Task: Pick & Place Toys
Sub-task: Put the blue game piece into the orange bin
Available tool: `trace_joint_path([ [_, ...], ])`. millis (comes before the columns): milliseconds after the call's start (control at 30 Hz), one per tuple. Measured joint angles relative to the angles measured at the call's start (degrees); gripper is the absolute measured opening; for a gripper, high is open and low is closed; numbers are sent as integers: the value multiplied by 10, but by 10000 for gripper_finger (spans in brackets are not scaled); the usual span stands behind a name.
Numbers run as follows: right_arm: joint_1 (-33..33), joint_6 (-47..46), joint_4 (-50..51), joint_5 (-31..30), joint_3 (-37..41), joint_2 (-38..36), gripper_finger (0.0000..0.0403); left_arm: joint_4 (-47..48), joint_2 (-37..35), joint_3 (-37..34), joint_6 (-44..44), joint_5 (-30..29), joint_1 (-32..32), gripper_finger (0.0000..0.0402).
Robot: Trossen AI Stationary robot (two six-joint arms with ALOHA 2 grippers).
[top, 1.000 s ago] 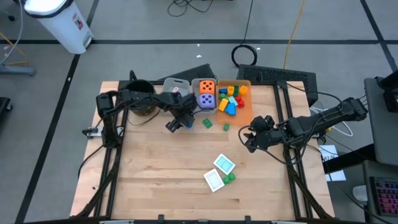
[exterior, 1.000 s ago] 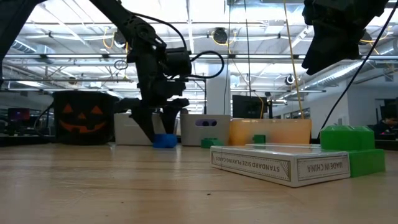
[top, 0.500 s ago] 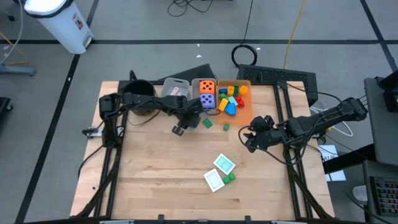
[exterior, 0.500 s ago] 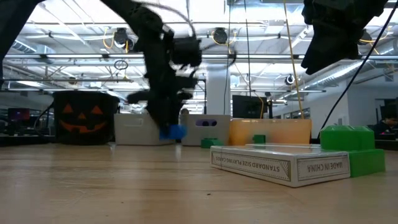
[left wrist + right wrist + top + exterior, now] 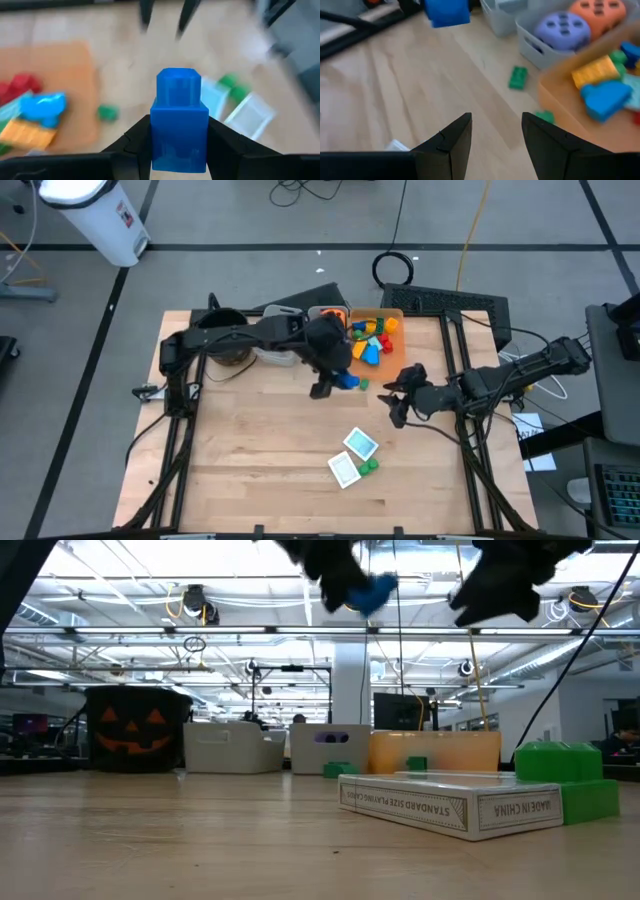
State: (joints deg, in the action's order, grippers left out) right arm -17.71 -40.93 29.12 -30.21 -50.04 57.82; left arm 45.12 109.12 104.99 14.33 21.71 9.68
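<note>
Left wrist view: left fingers (image 5: 150,145) clamp blue block (image 5: 178,120); orange bin (image 5: 60,80) near.

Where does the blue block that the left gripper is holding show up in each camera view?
High view: blue block at the left gripper, beside the orange bin.
Low view: top centre, held high above the table.
Left wrist view: centre, clamped between the fingers.
Right wrist view: top left, in mid-air.
Shared landmark: the orange bin.
</note>
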Motion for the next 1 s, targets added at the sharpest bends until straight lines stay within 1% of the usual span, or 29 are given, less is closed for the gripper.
trace_joint_path([
  [133, 10, 43, -58, 2, 0, 0, 164, -1, 0, 51, -70, 50, -7, 137],
  [200, 12, 69, -84, 5, 0, -3, 164, 2, 0, 62, -93, 57, -11, 137],
  [300, 17, 105, -125, 39, 0, -10, 168, 14, 0, 70, -105, 52, -20, 137],
  [400, 25, 116, -155, 65, 0, -21, 181, 28, 0, 70, -111, 32, -30, 137],
  [567, 35, 130, -196, 65, 0, -29, 213, 27, 0, 70, -119, -1, -41, 137],
  [633, 39, 138, -219, 66, 0, -24, 224, 27, 0, 70, -125, -19, -43, 137],
  [733, 47, 153, -252, 92, 0, -6, 235, 23, 0, 70, -130, -51, -46, 137],
  [833, 57, 162, -276, 122, 0, 18, 239, 8, 4, 70, -133, -53, -46, 137],
  [1000, 64, 166, -309, 123, 0, 39, 236, 11, 4, 69, -134, -47, -46, 137],
])
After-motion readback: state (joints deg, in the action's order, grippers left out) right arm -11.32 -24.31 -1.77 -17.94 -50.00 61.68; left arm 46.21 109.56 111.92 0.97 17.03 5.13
